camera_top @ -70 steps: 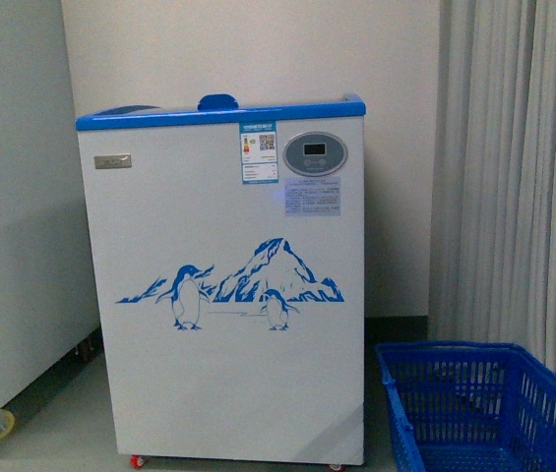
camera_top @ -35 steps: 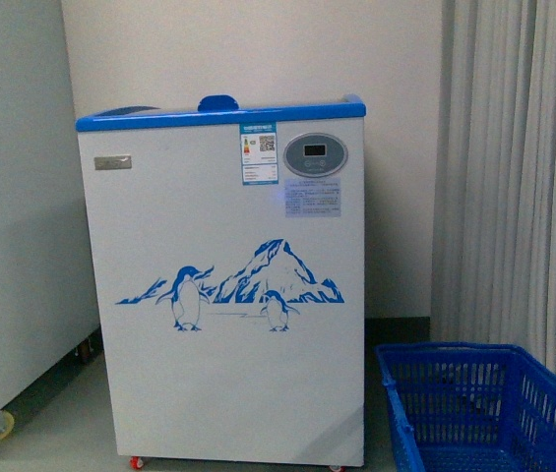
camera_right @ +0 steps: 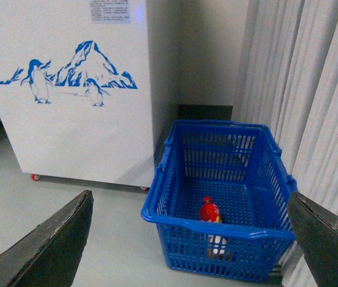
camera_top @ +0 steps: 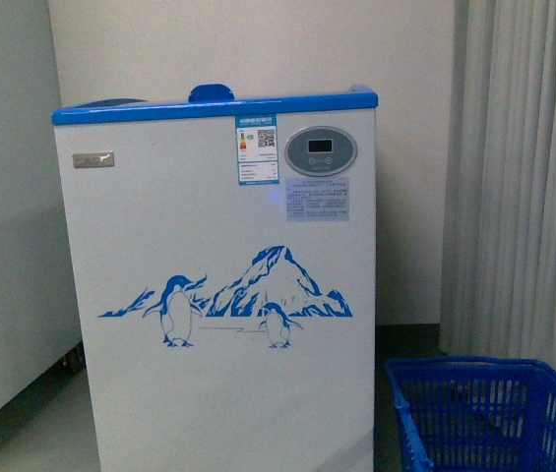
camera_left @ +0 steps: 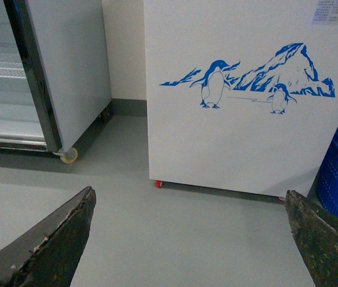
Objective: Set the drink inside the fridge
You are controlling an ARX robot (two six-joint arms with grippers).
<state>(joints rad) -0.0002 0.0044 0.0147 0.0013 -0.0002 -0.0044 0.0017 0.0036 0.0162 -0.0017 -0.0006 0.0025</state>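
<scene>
My left gripper (camera_left: pixel 188 192) and right gripper (camera_right: pixel 188 194) both have their dark, scuffed fingers (camera_left: pixel 55 245) spread wide. The drink (camera_right: pixel 210 213), a red-labelled plastic bottle, sits in the latticed blue basket (camera_right: pixel 216 229), perhaps leaning. The basket is right of the smooth, boxy white fridge (camera_top: pixel 218 295).

- Fridge (camera_top: pixel 218 393): smooth white painted panel with a faint sheen.
- Blue rim (camera_top: pixel 209 107): looks like glossy moulded plastic.
- Penguin decal (camera_top: pixel 174 310): flat blue film, matt.
- Energy label (camera_top: pixel 257 150): printed sticker that looks like paper.
- Basket (camera_right: pixel 216 230): shiny blue plastic lattice.
- Drink (camera_right: pixel 209 210): glossy red plastic.
- Curtain (camera_top: pixel 524 177): pale matt cloth in soft pleats.
- Floor (camera_left: pixel 174 233): smooth grey with a dull sheen.
- Left gripper (camera_left: pixel 188 193) fingers (camera_left: pixel 55 248): dark and rough, with chipped, worn edges.
- Right gripper (camera_right: pixel 189 194) fingers (camera_right: pixel 52 242): the same dark, rough finish.
</scene>
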